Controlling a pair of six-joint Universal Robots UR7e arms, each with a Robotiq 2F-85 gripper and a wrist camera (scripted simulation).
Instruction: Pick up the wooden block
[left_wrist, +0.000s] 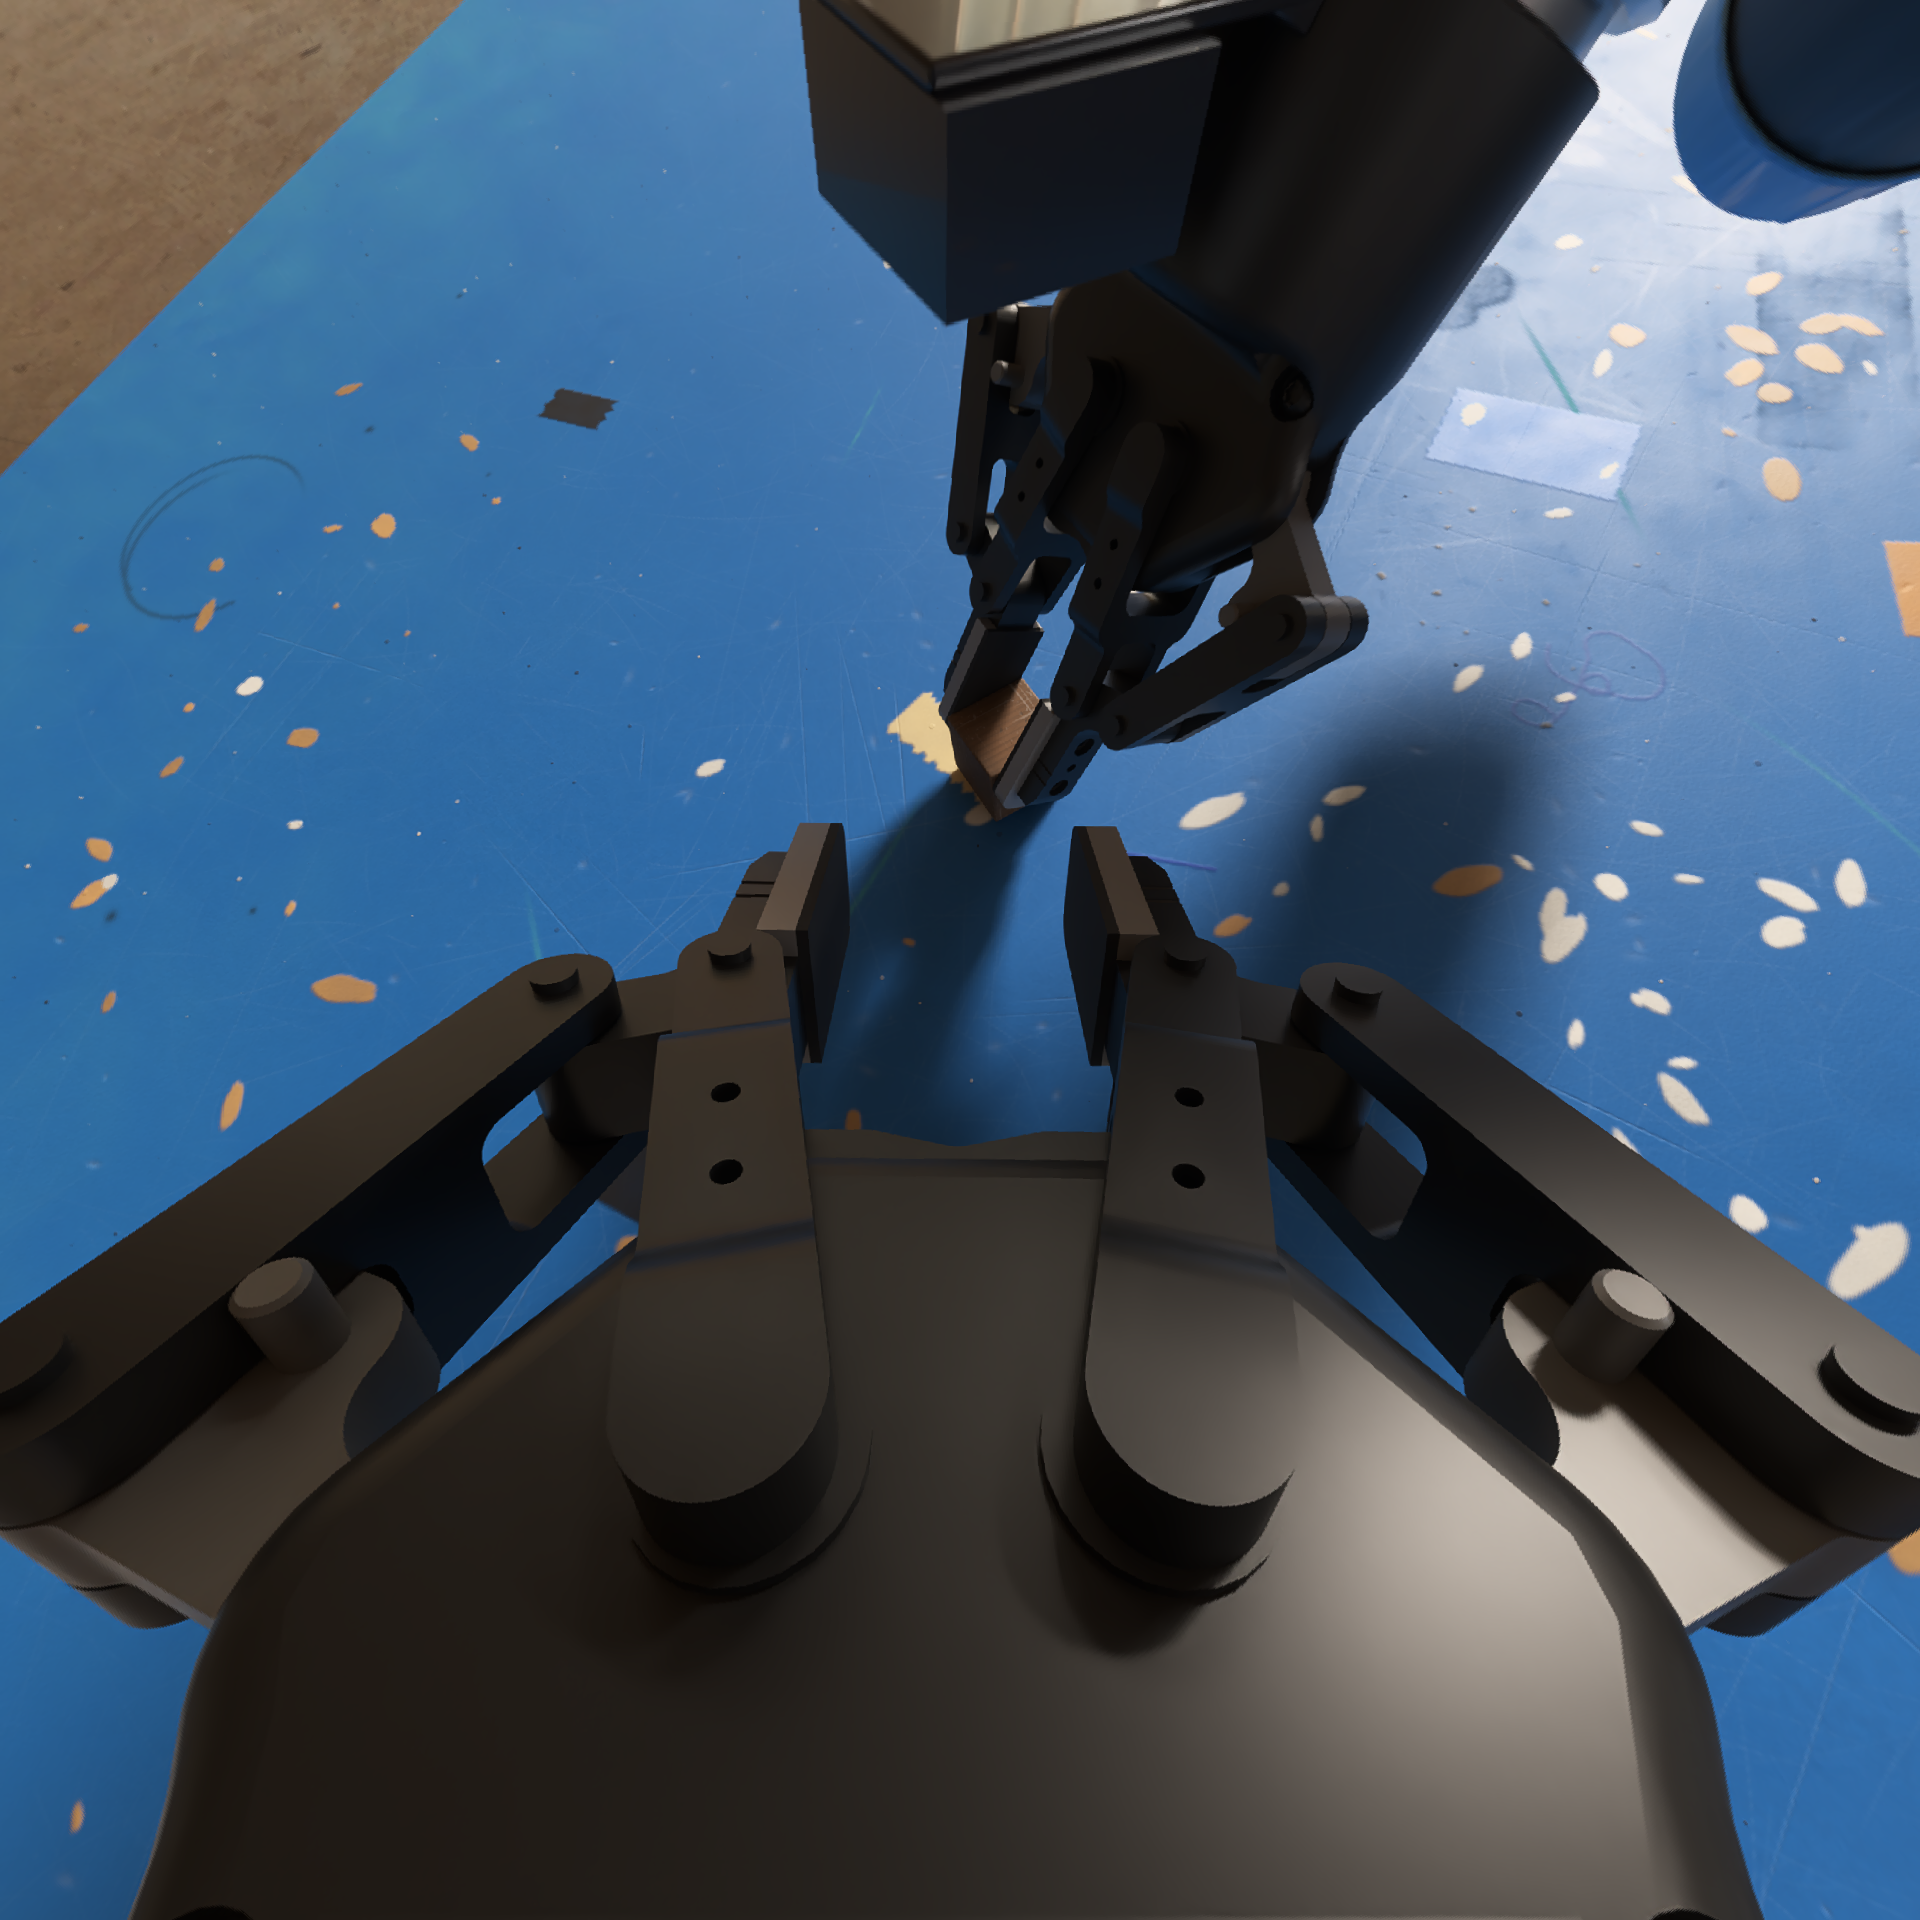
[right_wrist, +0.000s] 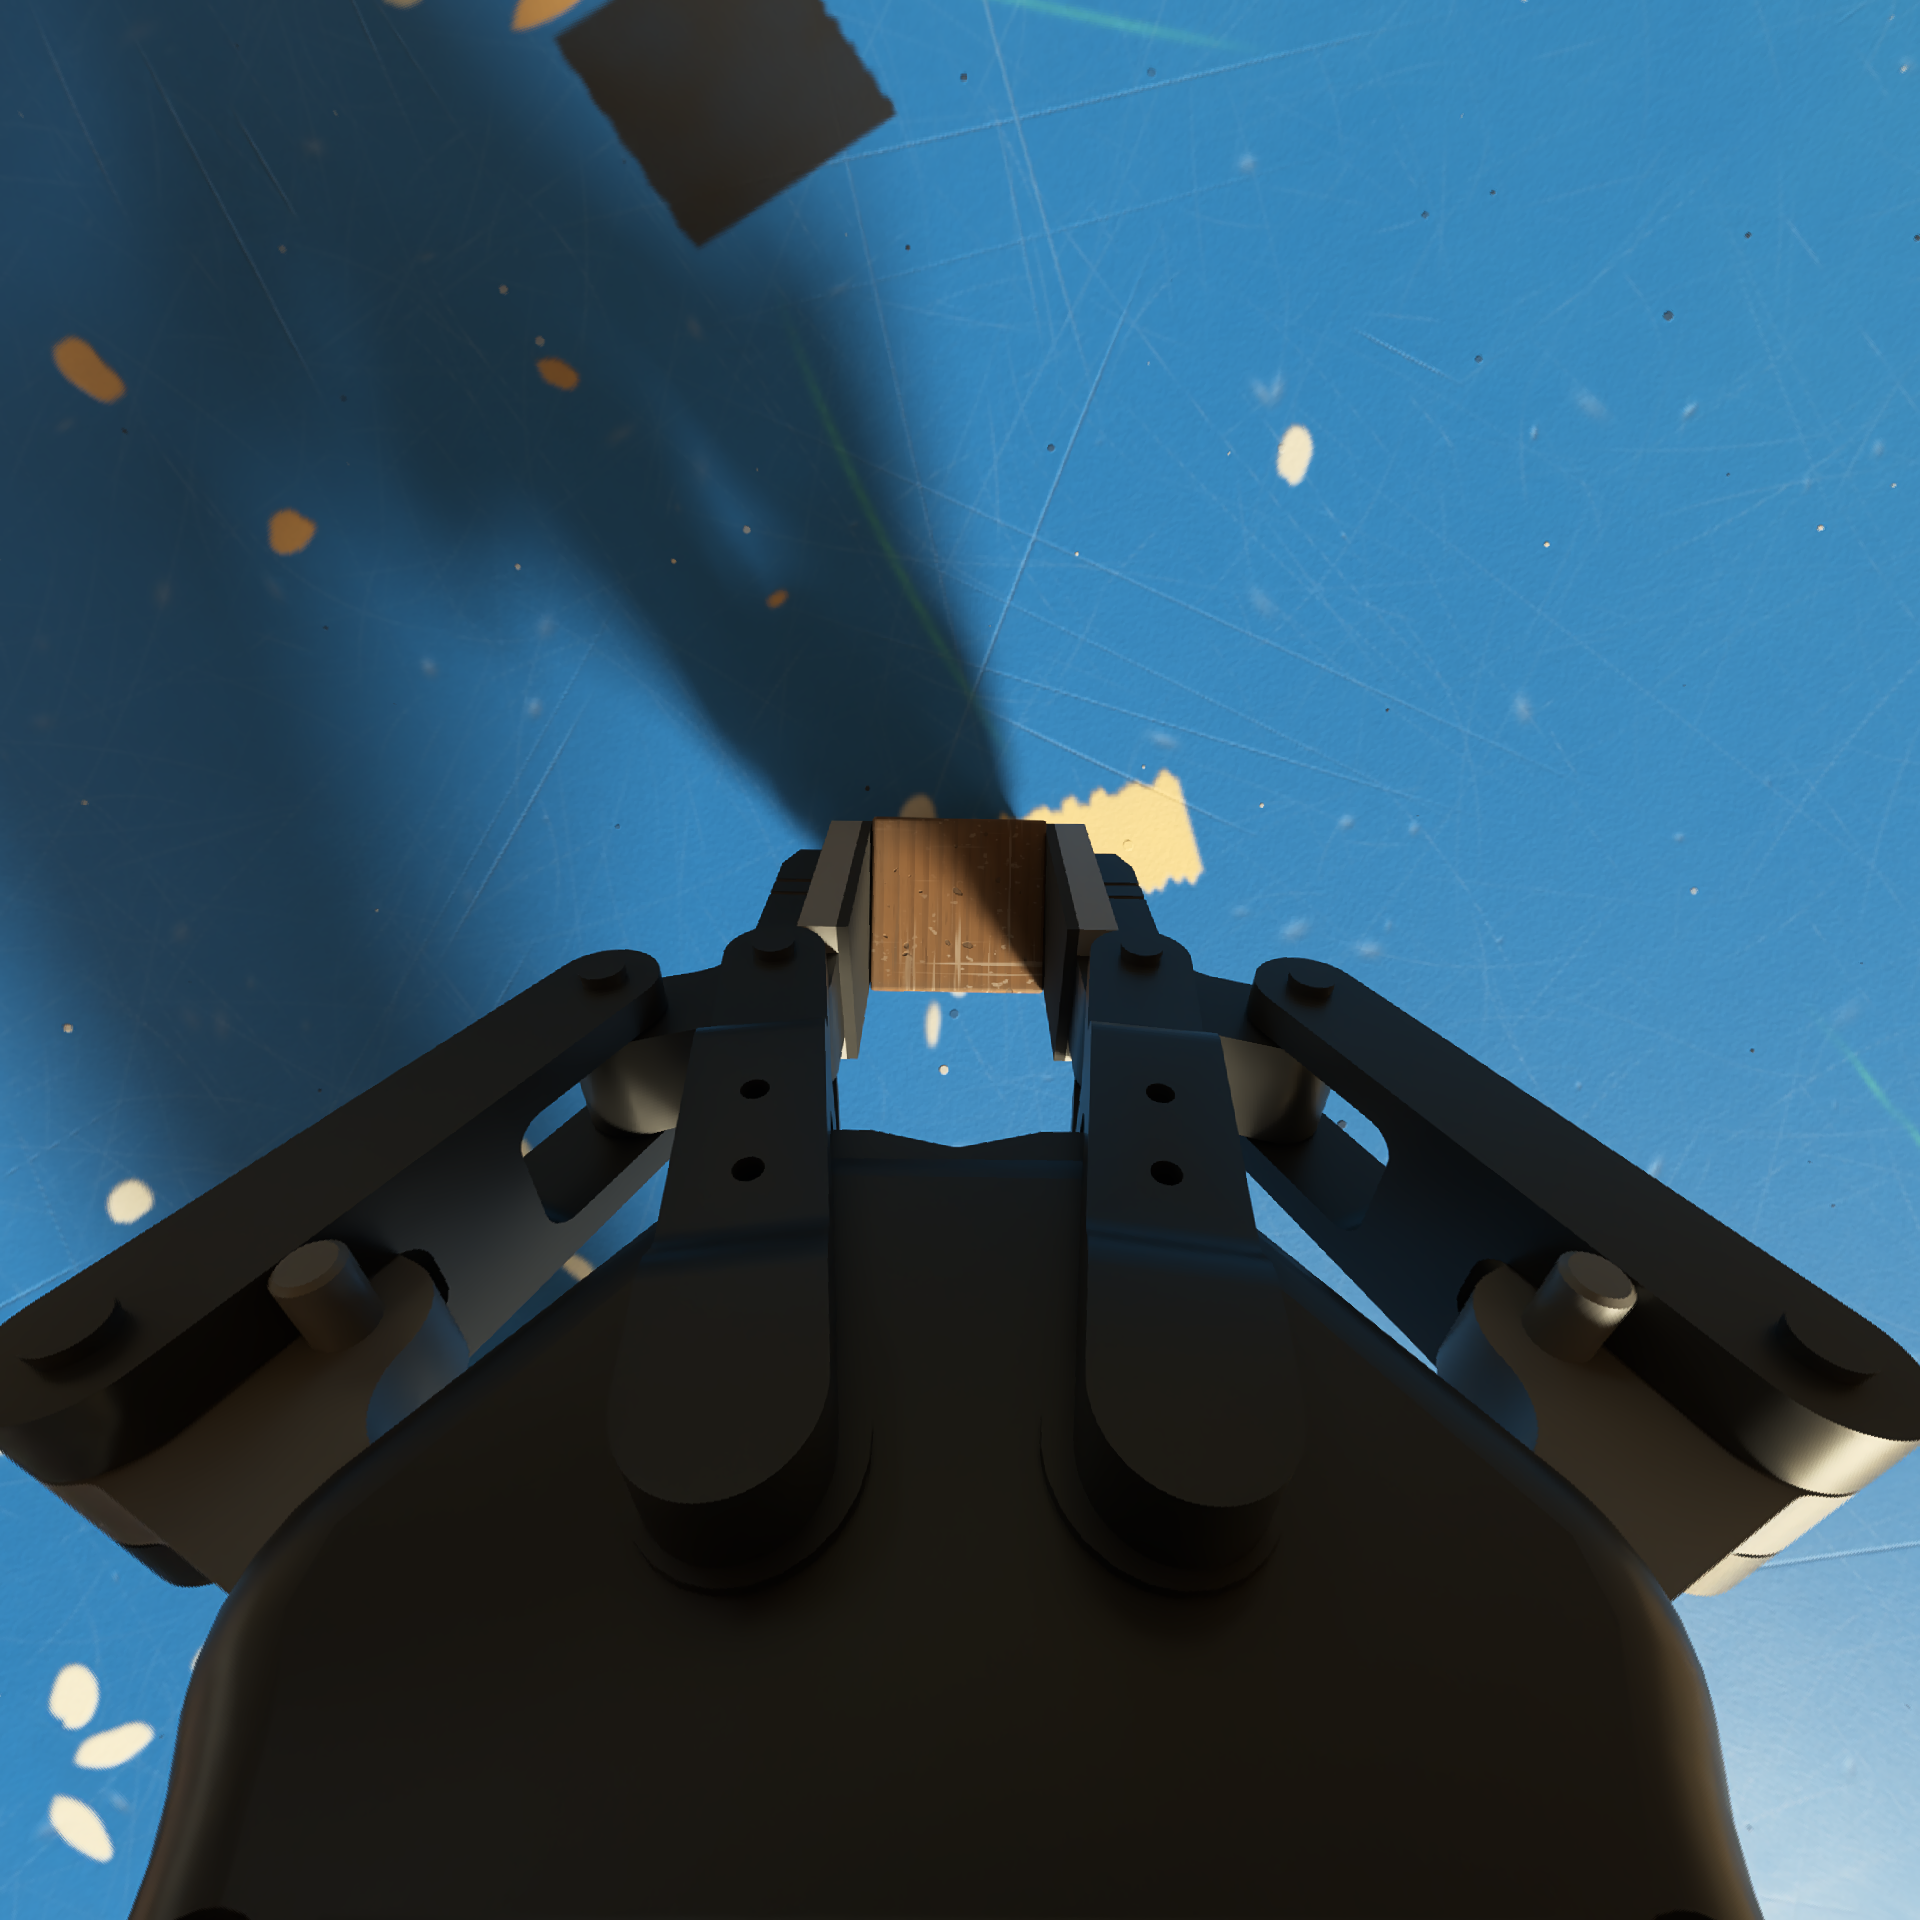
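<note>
The wooden block (right_wrist: 957, 904) is a small brown cube held between the two pads of my right gripper (right_wrist: 957, 925), which is shut on it. In the left wrist view the same block (left_wrist: 1000, 727) sits between the right gripper's fingertips (left_wrist: 1003, 743), low over the blue tabletop, at or just above its surface. My left gripper (left_wrist: 958, 940) is open and empty, its tips a short way in front of the block and apart from it.
The blue tabletop (left_wrist: 520, 727) is scratched and flecked with orange and white paint spots. A tan torn patch (left_wrist: 923, 727) lies beside the block. A dark square patch (right_wrist: 727, 104) lies farther off. The table's edge and brown floor (left_wrist: 135, 156) are at upper left.
</note>
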